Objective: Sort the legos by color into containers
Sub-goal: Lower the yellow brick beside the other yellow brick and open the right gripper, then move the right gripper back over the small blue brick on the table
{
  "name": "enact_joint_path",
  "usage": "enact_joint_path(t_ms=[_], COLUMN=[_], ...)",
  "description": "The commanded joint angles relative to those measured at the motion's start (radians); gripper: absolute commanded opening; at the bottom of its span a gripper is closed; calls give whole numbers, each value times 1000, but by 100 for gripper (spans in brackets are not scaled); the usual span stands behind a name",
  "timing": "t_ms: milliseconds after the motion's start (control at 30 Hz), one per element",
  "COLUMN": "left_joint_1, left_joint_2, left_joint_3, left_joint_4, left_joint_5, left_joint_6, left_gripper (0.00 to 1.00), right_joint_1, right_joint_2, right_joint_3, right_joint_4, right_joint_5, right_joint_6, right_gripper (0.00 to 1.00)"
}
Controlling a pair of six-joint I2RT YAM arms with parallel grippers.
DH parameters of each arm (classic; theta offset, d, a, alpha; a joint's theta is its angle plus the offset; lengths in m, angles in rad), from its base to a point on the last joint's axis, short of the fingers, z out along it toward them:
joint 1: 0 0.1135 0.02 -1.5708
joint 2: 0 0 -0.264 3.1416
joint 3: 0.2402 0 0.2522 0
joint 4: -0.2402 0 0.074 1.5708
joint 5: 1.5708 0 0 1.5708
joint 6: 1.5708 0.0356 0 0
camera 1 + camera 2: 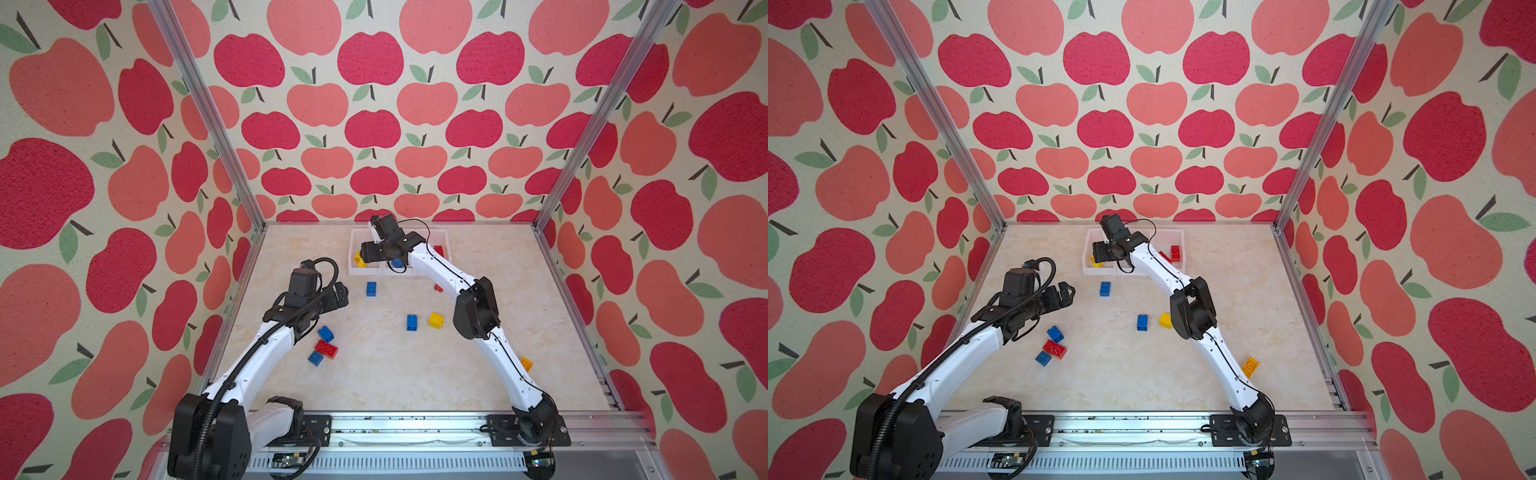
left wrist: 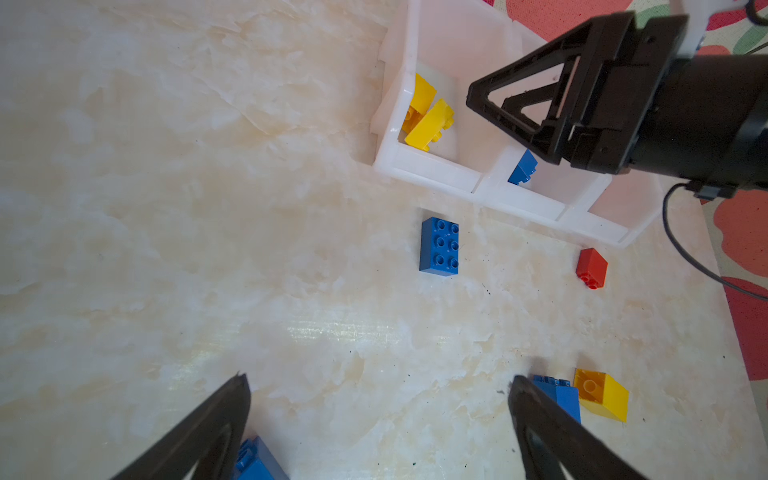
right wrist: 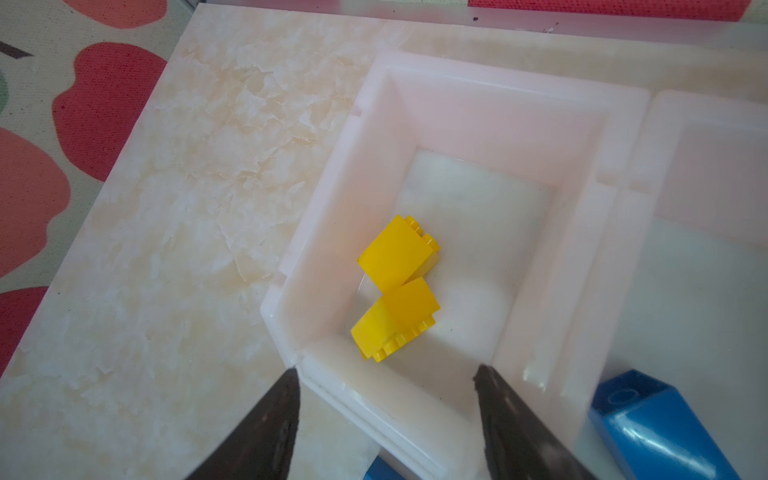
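The containers [image 2: 432, 166] are three milky, translucent plastic bins with sloped walls and rounded rims, joined in a row at the far middle of the counter [image 1: 374, 386], a glossy cream slab veined like marble. The left bin holds two yellow bricks [image 3: 395, 253] tumbled against each other, smooth faces up. The middle bin holds a blue brick [image 2: 523, 168], and in a top view a red brick [image 1: 1175, 252] lies in the right bin.

The right tool [image 3: 384, 374] hangs over the left bin's near wall, its black pointed fingers apart with nothing between them. The left tool [image 2: 379, 377] hovers over the counter's left, spread wide and empty.

The other legos lie loose, all hard, shiny plastic. A blue oblong brick [image 2: 439, 245] (six round studs up, in two rows) sits just near of the bins, with a small red brick [image 2: 592, 266] on its side to its right. Mid-counter, a blue square brick [image 1: 411, 322] stands beside a yellow square brick [image 1: 436, 320]. At near left a red oblong brick [image 1: 326, 349] huddles between two blue ones. A yellow-orange brick [image 1: 527, 364] peeks from behind the right arm. Any lettering on the studs is too small to read.

The walls [image 1: 370, 58] are coarse-woven fabric printed with apples.
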Motion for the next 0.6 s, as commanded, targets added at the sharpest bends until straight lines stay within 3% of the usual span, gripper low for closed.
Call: enact_joint_path(t_ms=[0, 300, 567], left_joint_1=[7, 7, 7], left_joint_2=[-13, -13, -4], left_joint_3=[4, 6, 11], left_joint_4=[-39, -34, -26], left_joint_5=[9, 12, 15], left_joint_6=[6, 6, 4], left_gripper=[99, 99, 99], right_joint_1=[-4, 11, 31], right_joint_2=[15, -43, -205], right_joint_3=[26, 7, -193], right_joint_4=[3, -9, 36], right_joint_5=[-13, -15, -10], right_joint_6=[-4, -29, -50], right_gripper=[70, 71, 74])
